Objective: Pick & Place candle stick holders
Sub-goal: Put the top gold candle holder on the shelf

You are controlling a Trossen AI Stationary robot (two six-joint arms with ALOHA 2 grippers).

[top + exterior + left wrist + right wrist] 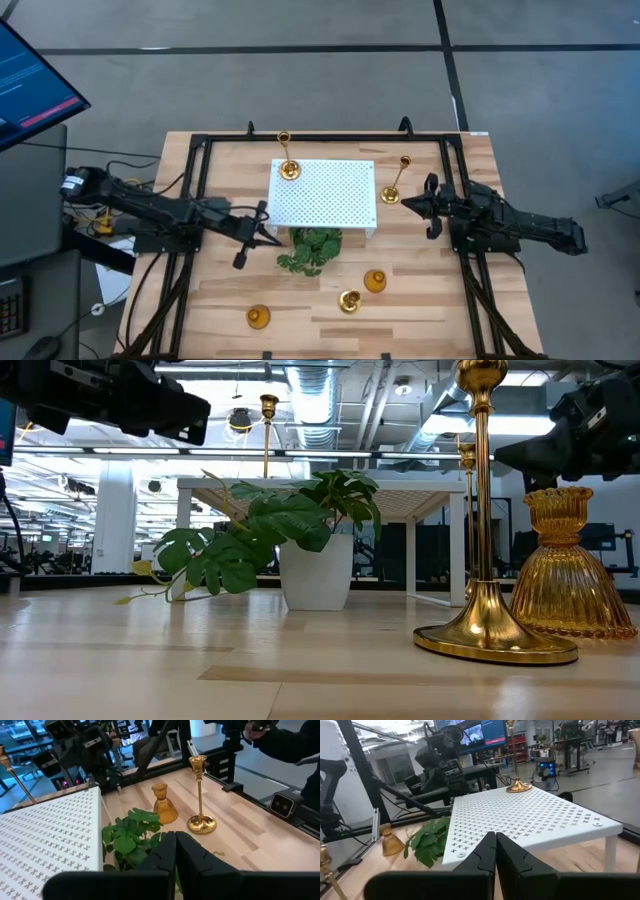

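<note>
The left gripper is hovering beside the platform's near-left corner with its fingers pressed together, holding nothing. The right gripper is hanging just right of the platform, fingers likewise pressed together and empty.

Five holders are showing. Three are tall: one is standing on the platform's far-left corner, one is standing on the table between platform and right gripper, one is sitting near the front. Two are short: one is resting beside that front tall one, one is sitting front-left. One plant is sprawling under the platform's front edge.
</note>
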